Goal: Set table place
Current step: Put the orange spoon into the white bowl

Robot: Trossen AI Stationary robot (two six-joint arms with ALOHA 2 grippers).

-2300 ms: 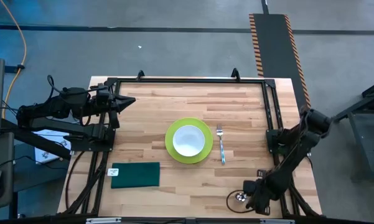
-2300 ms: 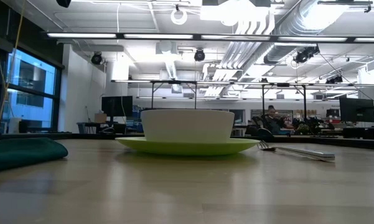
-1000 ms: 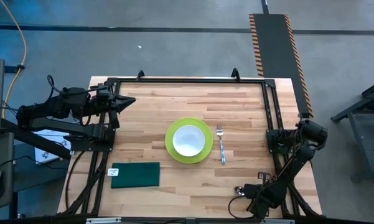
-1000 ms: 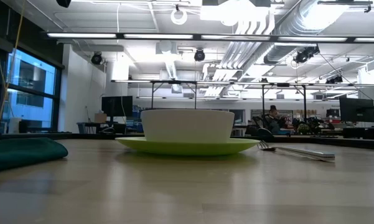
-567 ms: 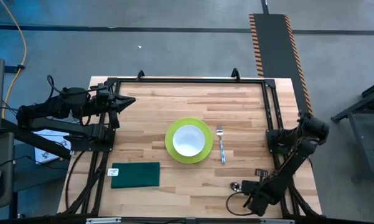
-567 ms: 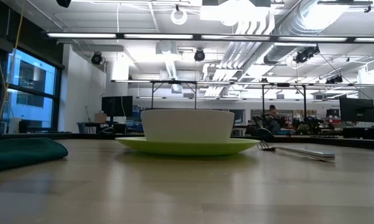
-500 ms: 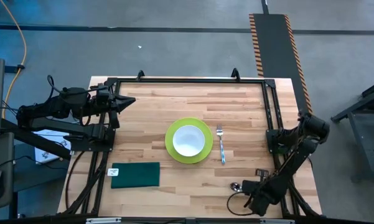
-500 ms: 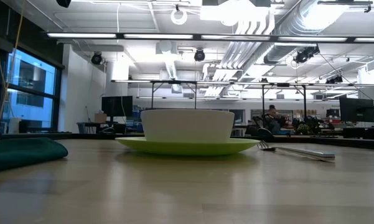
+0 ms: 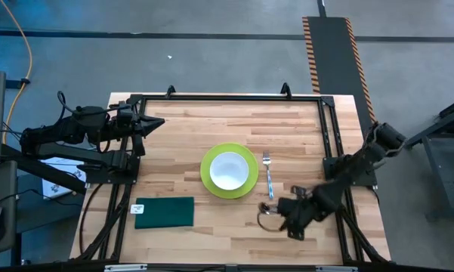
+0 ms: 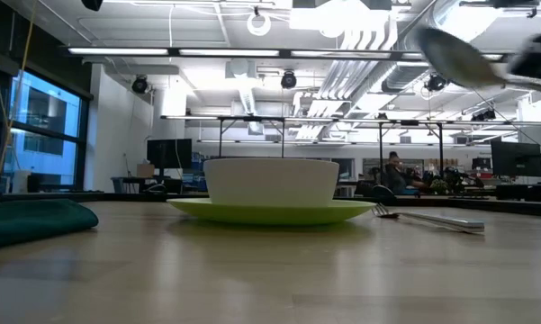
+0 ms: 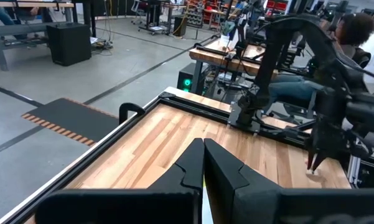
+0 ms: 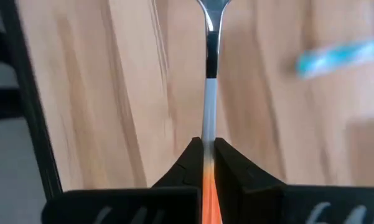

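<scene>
A metal spoon (image 9: 267,208) hangs above the table (image 9: 181,128), near the fork's handle end, with my right gripper (image 9: 285,213) shut on it. Its bowl (image 10: 452,54) shows high at the right in the low view. A white bowl (image 9: 229,169) sits on a green plate (image 9: 211,185) at the table's middle. The fork (image 9: 269,175) lies to the plate's right. My left gripper (image 9: 157,123) waits shut above the table's far left corner, with nothing between its fingers (image 11: 203,149). My right gripper pinches the spoon's handle (image 12: 208,127) between its two fingers. The fingers point nearly straight down and cross the handle, so the spoon sticks out sideways from the fingertips. The spoon is lifted clear of the table, its bowl toward the table's left.
A dark green cloth (image 9: 165,212) lies folded near the table's near left corner. A black metal frame (image 9: 227,97) runs along the far edge and the right side. Bare wood lies between the cloth and the spoon.
My right gripper has gone from the table's near right corner toward the far and left, to the fork's handle end, and has risen. The spoon has gone with it, lifted clear of the table, and now shows high in the low view.
</scene>
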